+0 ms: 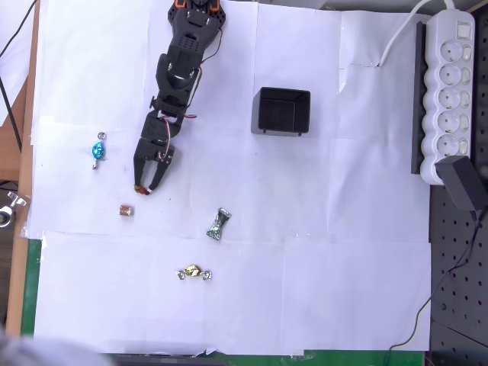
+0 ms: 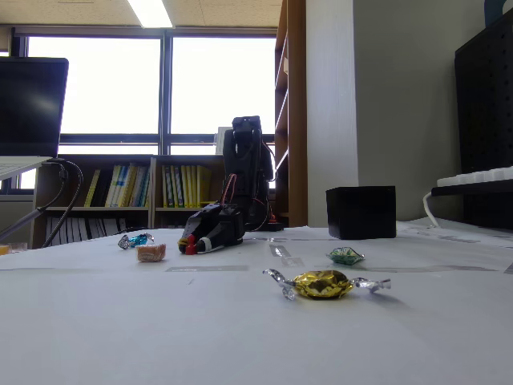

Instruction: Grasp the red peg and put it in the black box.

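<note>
a: how many things lay on the white paper-covered table (image 1: 343,229), going left to right in the overhead view?

b: four candies and one box. a blue-wrapped candy (image 1: 98,150) sat at the left, a small brown-gold square candy (image 1: 126,210) below and right of it, a gold-wrapped candy (image 1: 194,272) low in the middle, a green-wrapped candy (image 1: 218,225) just above that, and the black box (image 1: 282,111) right of centre, open side up.

a: and the red peg?

b: one. in the fixed view it showed as a small red spot (image 2: 190,248) right at the tip of the gripper (image 2: 188,243), low over the table. in the overhead view a reddish speck (image 1: 139,188) sat at the same fingertips, left of centre.

a: were the jaws clamped on it?

b: i couldn't tell. in the overhead view the gripper (image 1: 145,187) had its fingers a little apart at the tip, with the peg touching or between them. the peg was well apart from the box.

a: the rest?

b: a white power strip (image 1: 450,91) lay at the upper right of the overhead view. the fixed view showed bright windows (image 2: 144,84), a bookshelf (image 2: 152,188) beneath them and a dark monitor (image 2: 30,108) at the upper left.
</note>
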Controlling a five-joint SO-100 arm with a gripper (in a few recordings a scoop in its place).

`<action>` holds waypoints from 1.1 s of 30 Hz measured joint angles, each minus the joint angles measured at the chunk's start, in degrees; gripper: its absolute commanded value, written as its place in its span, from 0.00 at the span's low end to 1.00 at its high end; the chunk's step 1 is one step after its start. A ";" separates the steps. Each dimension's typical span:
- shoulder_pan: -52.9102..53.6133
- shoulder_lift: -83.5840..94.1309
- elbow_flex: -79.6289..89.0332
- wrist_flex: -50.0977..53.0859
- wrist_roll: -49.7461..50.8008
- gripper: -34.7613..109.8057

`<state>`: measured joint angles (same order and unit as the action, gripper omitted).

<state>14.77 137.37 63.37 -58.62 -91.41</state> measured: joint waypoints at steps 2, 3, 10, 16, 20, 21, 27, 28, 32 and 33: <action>-0.18 -1.41 -0.35 1.67 0.18 0.24; -0.26 -2.55 -0.26 3.78 0.18 0.24; -0.62 -16.79 4.48 34.28 2.99 0.24; -1.93 -31.64 17.58 78.75 6.06 0.24; -6.15 -38.58 27.86 108.72 4.83 0.24; -7.38 -40.25 29.88 115.66 5.19 0.24; -14.33 -47.29 37.53 142.12 11.60 0.24; -15.73 -48.08 37.88 143.26 13.27 0.24; -22.15 -50.27 38.14 145.02 18.81 0.24; -23.91 -50.36 38.14 144.67 20.04 0.24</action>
<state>-9.14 87.01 101.51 86.04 -71.37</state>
